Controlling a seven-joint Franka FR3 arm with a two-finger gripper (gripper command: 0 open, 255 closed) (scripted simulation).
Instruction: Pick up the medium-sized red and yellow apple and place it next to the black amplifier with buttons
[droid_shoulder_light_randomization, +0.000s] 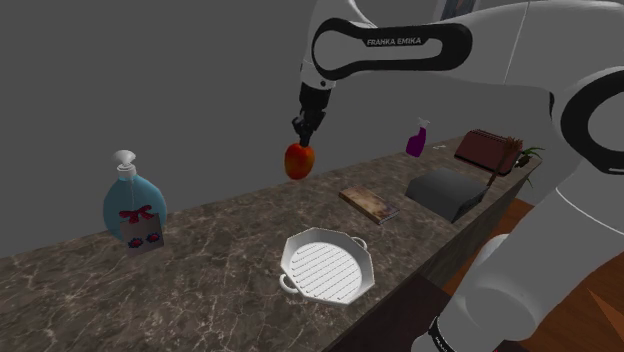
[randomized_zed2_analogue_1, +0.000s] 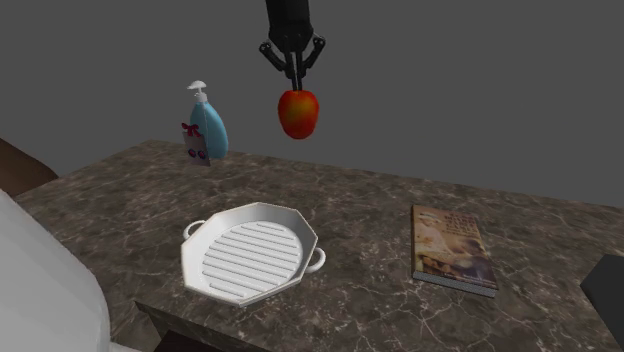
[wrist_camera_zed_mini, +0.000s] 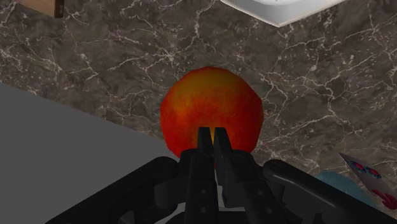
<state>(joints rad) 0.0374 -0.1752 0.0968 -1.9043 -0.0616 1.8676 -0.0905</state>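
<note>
The gripper (droid_shoulder_light_randomization: 303, 128) (randomized_zed2_analogue_1: 293, 70) (wrist_camera_zed_mini: 212, 137) hangs in the air above the dark marbled surface (droid_shoulder_light_randomization: 220, 250) (randomized_zed2_analogue_1: 370, 195) (wrist_camera_zed_mini: 127, 63), fingers pointing down. They are drawn almost together, pinching the top of the red and yellow apple (droid_shoulder_light_randomization: 298, 160) (randomized_zed2_analogue_1: 298, 113) (wrist_camera_zed_mini: 210, 102). The apple hangs below them, clear of the surface.

In the second exterior view a white ribbed grill pan (droid_shoulder_light_randomization: 325, 270) (randomized_zed2_analogue_1: 250, 255) sits on the surface below and in front of the apple, with nothing in it. A blue pump bottle (droid_shoulder_light_randomization: 132, 205) (randomized_zed2_analogue_1: 207, 128) stands towards the shoulder view's left. A book (droid_shoulder_light_randomization: 368, 203) (randomized_zed2_analogue_1: 452, 248) lies flat towards its right. Beyond the book is a dark box (droid_shoulder_light_randomization: 450, 190), well apart from the apple.
</note>
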